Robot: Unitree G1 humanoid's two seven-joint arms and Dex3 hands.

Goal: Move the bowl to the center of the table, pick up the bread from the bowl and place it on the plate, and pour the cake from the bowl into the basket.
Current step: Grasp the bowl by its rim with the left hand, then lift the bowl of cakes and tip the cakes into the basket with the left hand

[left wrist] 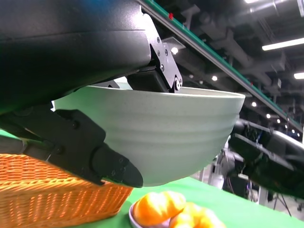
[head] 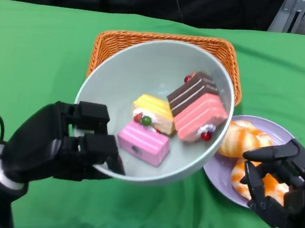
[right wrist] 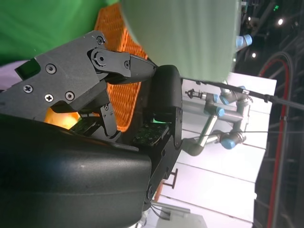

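Note:
My left hand grips the near-left rim of the pale green bowl and holds it lifted, nearly level, with the orange wicker basket behind it. Several cake slices lie inside: a pink one, a yellow one, and a chocolate-and-pink one. In the left wrist view the bowl hangs above the basket and the bread. Two orange bread rolls sit on the lilac plate at the right. My right hand hovers over the plate's near side, fingers closed, holding nothing.
A green cloth covers the table. Black background lies beyond the far edge. In the right wrist view another robot arm stands off the table, and the basket shows behind my fingers.

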